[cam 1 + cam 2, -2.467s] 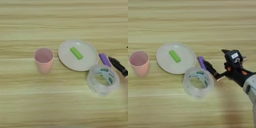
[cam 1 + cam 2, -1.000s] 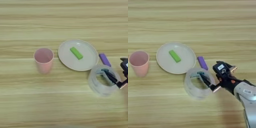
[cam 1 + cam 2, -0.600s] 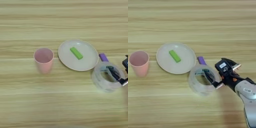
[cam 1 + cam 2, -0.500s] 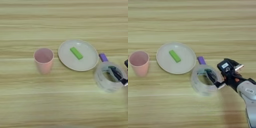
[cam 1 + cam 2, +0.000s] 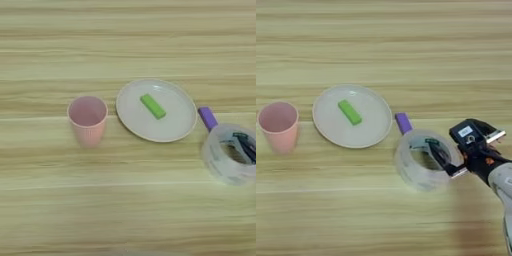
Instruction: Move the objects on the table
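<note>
My gripper [image 5: 445, 159] was open at tape [image 5: 423, 160] wall, one finger inside ring. Tape had slid right since 2.5 s back, now touching purple bar [image 5: 403, 122]. Green bar [image 5: 350, 111] stayed on plate [image 5: 326, 130]. Judged tape move underway; bars left.

light: bright, even, warm, from above | shadows: faint and soft under the pink plastic cup [image 5: 87, 119] and below the clear tape roll [image 5: 423, 159] | glare: none on the light wood-grain table [image 5: 125, 45] | focus: soft throughout, edges blurred, lower frame haziest
</note>
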{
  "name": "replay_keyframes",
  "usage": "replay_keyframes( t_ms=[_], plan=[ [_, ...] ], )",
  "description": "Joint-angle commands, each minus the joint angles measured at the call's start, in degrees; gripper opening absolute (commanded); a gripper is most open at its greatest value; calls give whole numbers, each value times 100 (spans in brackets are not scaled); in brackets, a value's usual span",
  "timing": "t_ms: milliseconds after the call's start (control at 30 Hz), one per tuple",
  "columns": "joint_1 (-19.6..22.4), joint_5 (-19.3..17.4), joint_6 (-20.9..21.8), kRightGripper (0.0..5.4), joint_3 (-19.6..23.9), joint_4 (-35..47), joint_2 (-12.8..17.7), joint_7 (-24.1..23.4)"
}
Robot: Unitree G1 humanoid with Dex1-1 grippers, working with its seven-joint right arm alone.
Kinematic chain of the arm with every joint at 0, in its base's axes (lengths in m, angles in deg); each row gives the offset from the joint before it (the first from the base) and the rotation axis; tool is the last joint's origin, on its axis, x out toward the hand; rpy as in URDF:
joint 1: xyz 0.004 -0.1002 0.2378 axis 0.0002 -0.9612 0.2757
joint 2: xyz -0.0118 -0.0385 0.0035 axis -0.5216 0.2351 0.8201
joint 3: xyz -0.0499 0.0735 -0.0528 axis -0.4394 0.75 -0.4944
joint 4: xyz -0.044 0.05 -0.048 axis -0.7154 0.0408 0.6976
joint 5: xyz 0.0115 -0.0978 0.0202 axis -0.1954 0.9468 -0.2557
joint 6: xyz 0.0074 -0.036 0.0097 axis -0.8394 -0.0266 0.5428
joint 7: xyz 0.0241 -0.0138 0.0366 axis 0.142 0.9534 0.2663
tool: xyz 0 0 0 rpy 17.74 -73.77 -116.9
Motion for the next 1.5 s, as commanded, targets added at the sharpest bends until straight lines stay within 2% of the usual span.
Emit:
replay_keyframes(
  t_ms=[33, 433, 867, 1100, 1500],
  plan=[
    [334, 43, 60, 538, 281, -118, 302, -263],
    [859, 96, 70, 538, 375, -847, 362, -658],
    [1690, 387, 416, 538, 171, -2322, 626, -1118],
    [2400, 466, 740, 538, -131, -3295, 649, -1332],
    [3387, 356, 1186, 538, -502, -4426, 522, -1380]
  ],
)
